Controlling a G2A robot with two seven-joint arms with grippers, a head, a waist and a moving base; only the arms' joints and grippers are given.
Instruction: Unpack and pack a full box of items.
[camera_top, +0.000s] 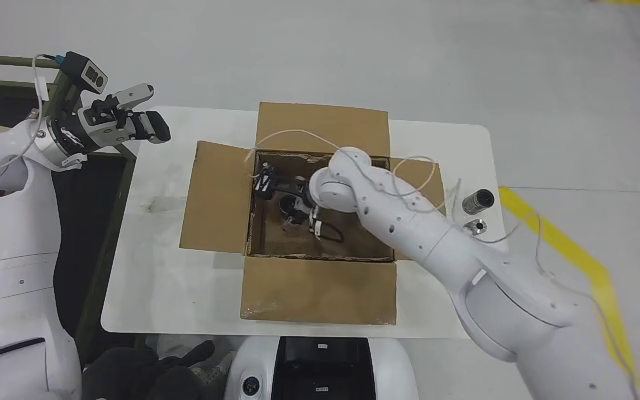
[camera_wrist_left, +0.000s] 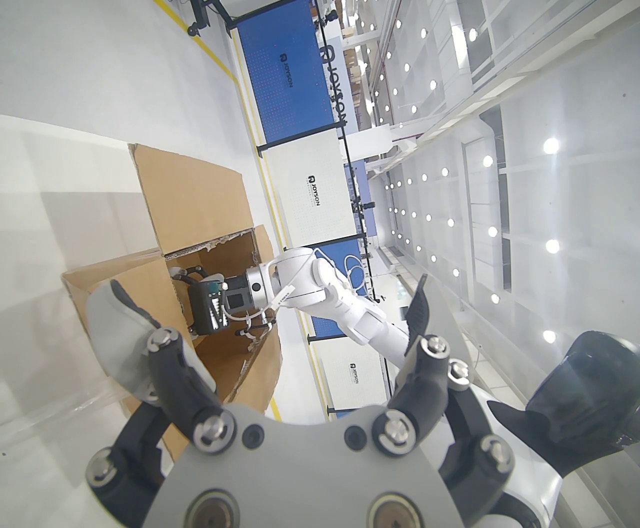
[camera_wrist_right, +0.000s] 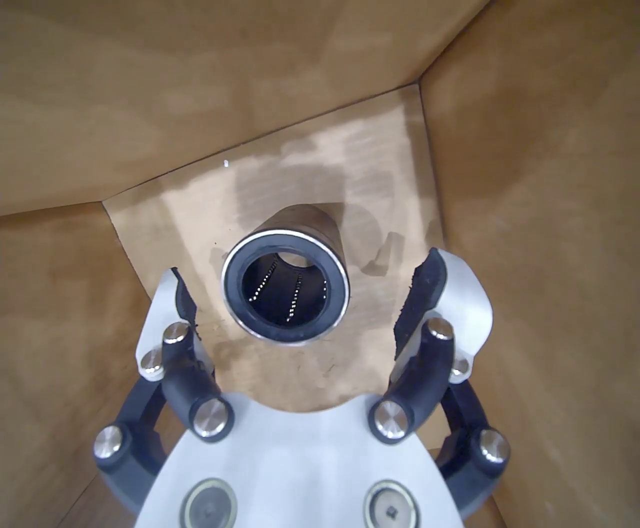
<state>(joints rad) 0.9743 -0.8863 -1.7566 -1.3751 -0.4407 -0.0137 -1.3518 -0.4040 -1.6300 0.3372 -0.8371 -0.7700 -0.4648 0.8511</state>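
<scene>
Right gripper (camera_wrist_right: 305, 272) is down inside the box (camera_top: 215, 195), jaws wide, one finger on each side of the bearing (camera_wrist_right: 285, 285), not touching it yet. The bearing appears to stand on end near mid-floor, bore facing the wrist camera; the floor visible around it is bare. Two parts are out on the table (camera_top: 160, 280), near the box's right side: a dark cylinder (camera_top: 479, 199) and a smaller silvery piece (camera_top: 476, 226). My read: unpack nearly done, this looks like the last item, full repack still to go. Can't rule out more hidden under the arm. Left gripper (camera_top: 148, 110) is wide, empty, parked off the table's far-left corner. Watch for tight box walls around the fingers and the white cable (camera_top: 300, 133) looping over the back flap.
</scene>
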